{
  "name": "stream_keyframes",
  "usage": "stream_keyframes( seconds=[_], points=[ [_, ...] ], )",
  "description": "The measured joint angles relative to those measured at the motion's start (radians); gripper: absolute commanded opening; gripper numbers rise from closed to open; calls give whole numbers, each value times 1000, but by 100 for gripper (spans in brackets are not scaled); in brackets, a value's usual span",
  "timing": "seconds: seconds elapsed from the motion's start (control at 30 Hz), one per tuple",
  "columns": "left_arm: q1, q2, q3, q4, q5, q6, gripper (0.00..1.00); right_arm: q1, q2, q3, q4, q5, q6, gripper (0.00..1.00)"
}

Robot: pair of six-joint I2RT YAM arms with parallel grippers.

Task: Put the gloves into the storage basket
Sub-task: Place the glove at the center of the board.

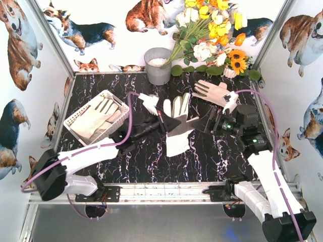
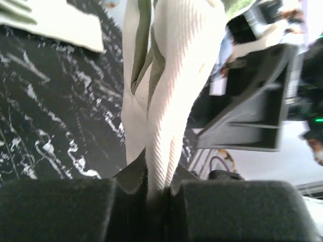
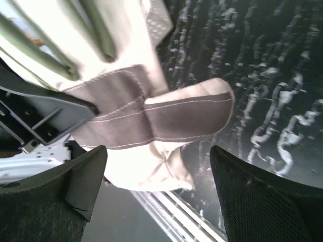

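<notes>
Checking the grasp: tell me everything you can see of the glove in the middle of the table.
The middle glove is cream-white ribbed fabric with grey-olive strips between the fingers and a brownish stitched patch. It is spread out, fingers pointing away from the arm bases, cuff toward them. The left hand is shut on its fabric; the right hand stands open before it, gripping nothing. Whether it rests on the table is unclear.

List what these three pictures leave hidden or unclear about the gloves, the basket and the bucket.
- Top view: the number of gloves in the storage basket; they overlap.
- Left wrist view: the far end of the glove in the left pincer, cut off by the top edge.
- Top view: the contents of the bucket, washed out white.
</notes>
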Motion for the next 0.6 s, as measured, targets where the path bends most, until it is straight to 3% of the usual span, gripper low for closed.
stream_keyframes(
  seconds=[0.27, 0.4, 0.6],
  points=[
    [46, -190, 22, -13, 82, -14, 0, 2, 11, -158, 440, -207, 260, 86],
    [47, -208, 58, 8, 168, -21, 0, 15, 19, -174, 671, -297, 375, 86],
    [47, -208, 63, 30, 263, -40, 0, 39, 39, -174, 879, -373, 465, 81]
  ],
)
